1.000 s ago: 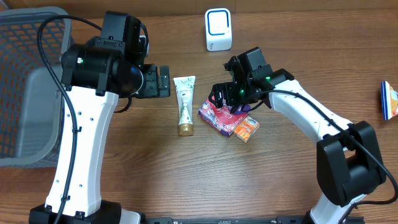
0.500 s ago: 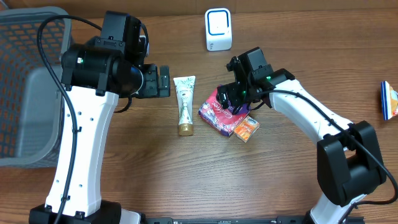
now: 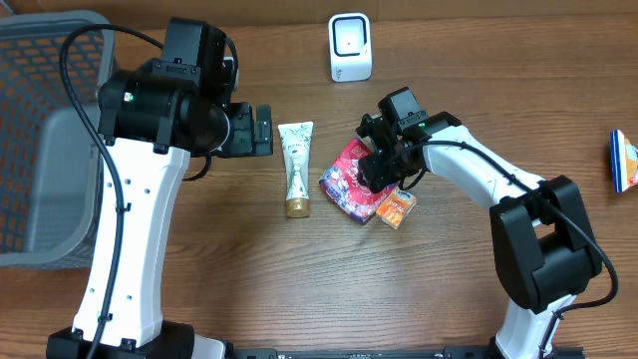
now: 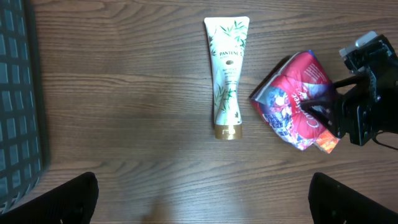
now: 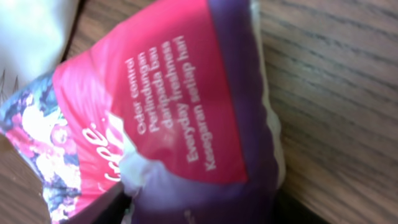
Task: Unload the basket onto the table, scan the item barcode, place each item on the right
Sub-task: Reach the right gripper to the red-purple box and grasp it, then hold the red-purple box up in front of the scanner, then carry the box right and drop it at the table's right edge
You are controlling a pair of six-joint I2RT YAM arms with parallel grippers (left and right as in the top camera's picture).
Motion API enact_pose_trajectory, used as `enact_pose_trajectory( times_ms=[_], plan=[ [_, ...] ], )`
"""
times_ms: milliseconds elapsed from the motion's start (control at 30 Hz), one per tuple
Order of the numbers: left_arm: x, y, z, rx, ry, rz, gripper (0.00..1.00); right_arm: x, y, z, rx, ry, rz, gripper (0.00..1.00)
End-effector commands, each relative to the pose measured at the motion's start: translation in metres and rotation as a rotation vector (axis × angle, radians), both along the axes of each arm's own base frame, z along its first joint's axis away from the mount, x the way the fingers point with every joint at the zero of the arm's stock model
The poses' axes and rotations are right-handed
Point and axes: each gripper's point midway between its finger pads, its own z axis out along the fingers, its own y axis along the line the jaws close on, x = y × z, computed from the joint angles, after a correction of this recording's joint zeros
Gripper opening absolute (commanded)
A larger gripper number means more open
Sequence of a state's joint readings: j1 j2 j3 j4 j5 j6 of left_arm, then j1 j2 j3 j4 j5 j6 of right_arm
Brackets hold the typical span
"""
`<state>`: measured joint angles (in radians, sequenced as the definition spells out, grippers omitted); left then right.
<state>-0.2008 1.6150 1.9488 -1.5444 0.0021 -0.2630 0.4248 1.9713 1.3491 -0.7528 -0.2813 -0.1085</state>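
Observation:
The item is a red and purple soft packet (image 3: 344, 179) lying mid-table, also visible in the left wrist view (image 4: 289, 99) and filling the right wrist view (image 5: 180, 106). My right gripper (image 3: 378, 171) is closing on the packet's purple edge, and the wrapper is crumpled where one finger (image 5: 93, 208) presses in. A white barcode scanner (image 3: 350, 47) stands at the back of the table. My left gripper (image 3: 261, 131) hovers open to the left of a tube, with nothing between its fingers (image 4: 74, 196).
A white Pantene tube (image 3: 296, 168) lies between the two grippers. A small orange box (image 3: 396, 207) sits against the packet's right side. A grey mesh basket (image 3: 40, 130) stands at the far left. A blue item (image 3: 624, 160) lies at the right edge.
My right gripper has come down onto the packet and is closing on its edge, and the packet has tilted slightly. The left arm has not moved.

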Motion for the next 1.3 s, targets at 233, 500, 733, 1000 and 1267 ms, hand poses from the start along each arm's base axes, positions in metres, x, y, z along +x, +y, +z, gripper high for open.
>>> enact_pose_trajectory(
  times_ms=[233,500,733,1000,1267],
  plan=[
    [0.001,0.003,0.000,0.007,-0.001,0.022,1.00,0.044,0.014,0.046,0.082,-0.049,-0.226,0.04],
    [0.001,0.003,0.000,0.007,-0.001,0.022,1.00,0.134,0.017,0.133,0.411,-0.185,-0.604,0.04],
    [0.001,0.003,0.000,0.007,-0.001,0.022,1.00,0.202,0.020,0.175,0.747,-0.287,-0.870,0.04],
    [0.001,0.003,0.000,0.007,-0.001,0.022,1.00,0.235,0.023,0.129,0.812,-0.303,-1.012,0.04],
    [0.001,0.003,0.000,0.007,-0.001,0.022,1.00,0.243,0.014,0.146,0.797,-0.390,-0.917,0.04]
  ],
)
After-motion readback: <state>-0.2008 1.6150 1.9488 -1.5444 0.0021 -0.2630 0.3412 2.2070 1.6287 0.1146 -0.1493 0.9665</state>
